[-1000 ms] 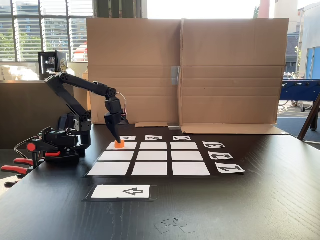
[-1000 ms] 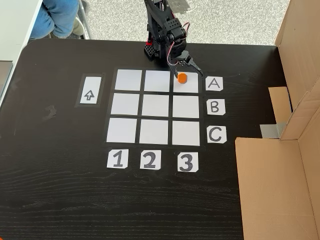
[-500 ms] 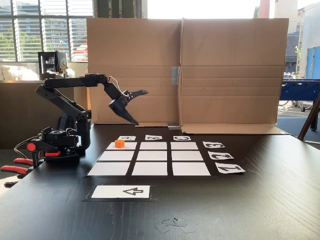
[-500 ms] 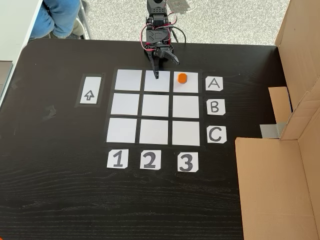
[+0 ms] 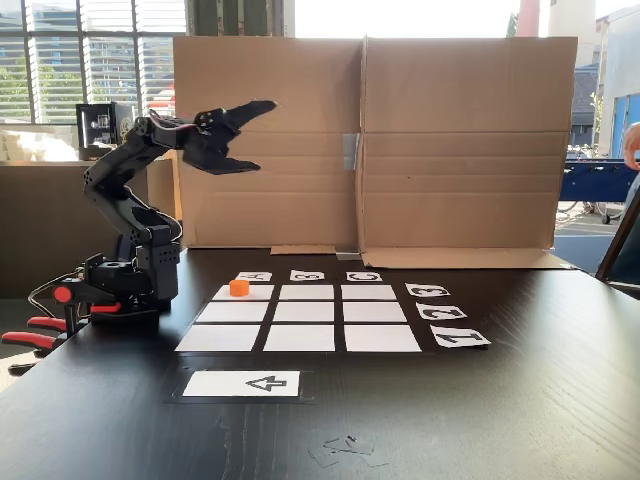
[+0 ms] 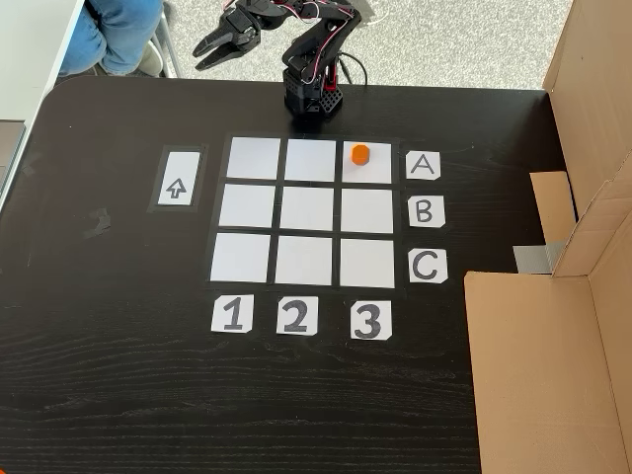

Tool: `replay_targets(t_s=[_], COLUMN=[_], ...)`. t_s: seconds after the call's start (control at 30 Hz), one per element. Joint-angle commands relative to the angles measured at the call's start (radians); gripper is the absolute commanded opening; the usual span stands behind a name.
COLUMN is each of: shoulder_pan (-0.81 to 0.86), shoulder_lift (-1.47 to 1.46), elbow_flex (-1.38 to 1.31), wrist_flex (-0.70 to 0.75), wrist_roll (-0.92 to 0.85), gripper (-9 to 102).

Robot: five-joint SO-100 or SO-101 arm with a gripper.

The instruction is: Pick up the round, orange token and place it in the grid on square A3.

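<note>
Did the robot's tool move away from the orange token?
Yes. The tool has lifted up and swung away from the token, which sits in the grid corner square beside the A card.

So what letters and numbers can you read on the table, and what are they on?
"A" on a white card right of the grid's top row.
"B" on the card below it.
"C" on the card below that.
"1" on a card under the grid.
"2" on the next card.
"3" on the last card.
An arrow sign, no word, on the long card left of the grid.
</note>
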Motion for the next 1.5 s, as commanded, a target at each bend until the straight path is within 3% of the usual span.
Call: replay_targets(t_s=[0.0, 0.27, 0.6, 1.47], shoulder_pan=[0.160, 0.529, 0.779, 0.862], shoulder_lift=[0.048, 0.276, 0.607, 0.638], elbow_flex=[0.043, 0.377, 0.778, 0.900], wrist_flex=[-0.023, -0.023, 0.041, 0.055], wrist_roll=[0.066, 0.270, 0.281, 0.255], gripper=[-1, -1, -1, 0])
